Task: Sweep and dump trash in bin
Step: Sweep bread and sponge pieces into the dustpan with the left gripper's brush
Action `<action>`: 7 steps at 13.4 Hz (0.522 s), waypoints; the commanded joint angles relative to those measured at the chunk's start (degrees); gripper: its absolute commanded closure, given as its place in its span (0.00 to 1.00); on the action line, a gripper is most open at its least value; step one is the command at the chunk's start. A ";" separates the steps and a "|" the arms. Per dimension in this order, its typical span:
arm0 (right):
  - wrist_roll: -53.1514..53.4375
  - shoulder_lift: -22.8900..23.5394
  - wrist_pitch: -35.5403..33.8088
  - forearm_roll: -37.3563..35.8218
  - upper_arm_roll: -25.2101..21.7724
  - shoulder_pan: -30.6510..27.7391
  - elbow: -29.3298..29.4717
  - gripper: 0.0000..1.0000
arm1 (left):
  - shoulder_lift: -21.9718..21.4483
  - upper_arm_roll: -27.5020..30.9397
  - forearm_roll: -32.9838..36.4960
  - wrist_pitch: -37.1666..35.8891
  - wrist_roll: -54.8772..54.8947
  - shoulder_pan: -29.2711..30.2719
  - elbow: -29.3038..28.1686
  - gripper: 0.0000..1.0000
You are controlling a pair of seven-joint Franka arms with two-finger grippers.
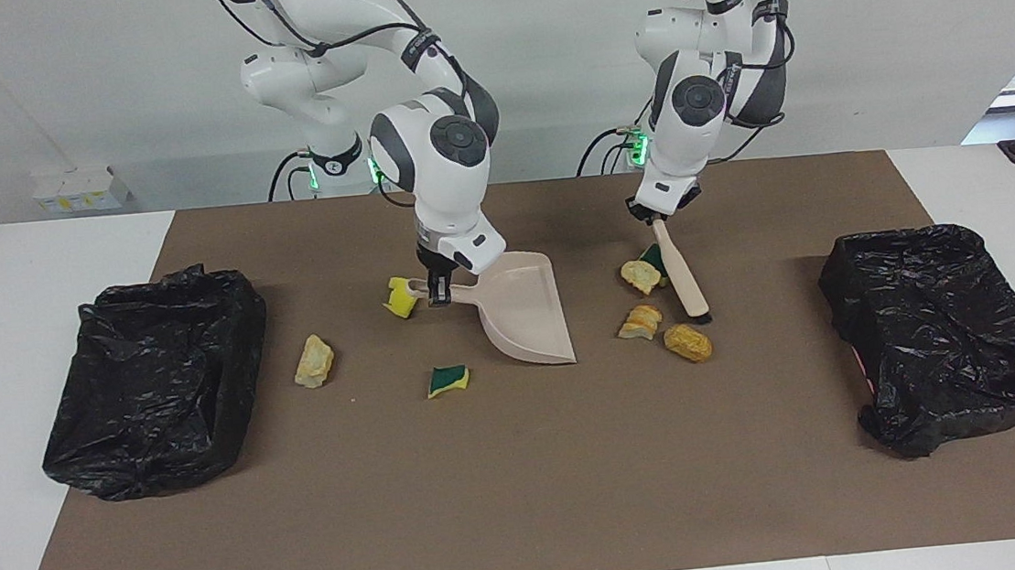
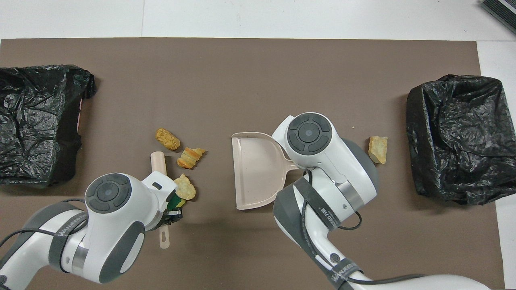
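We find the beige plastic dustpan (image 1: pixel 523 307) mid-mat between two black-bagged bins (image 1: pixel 153 380) (image 1: pixel 948 334) at the table's ends. Toward the left arm's end, the beige brush (image 1: pixel 682 279) lies beside four scraps (image 1: pixel 646 296).

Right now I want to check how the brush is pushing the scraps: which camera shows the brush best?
The facing view: the brush's head shows, slanting down from the left end effector to the mat beside the scraps. In the overhead view the left arm covers its middle; only its two ends show.
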 commanded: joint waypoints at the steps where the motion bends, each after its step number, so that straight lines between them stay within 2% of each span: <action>1: -1.10 -1.40 2.00 -0.57 0.42 -0.32 -2.07 1.00 | 2.99 0.74 -4.79 2.12 5.68 -2.45 2.92 1.00; 7: -1.19 -1.48 1.64 -0.57 0.33 0.20 -1.98 1.00 | 2.82 0.56 -7.16 3.61 22.03 -8.34 3.19 1.00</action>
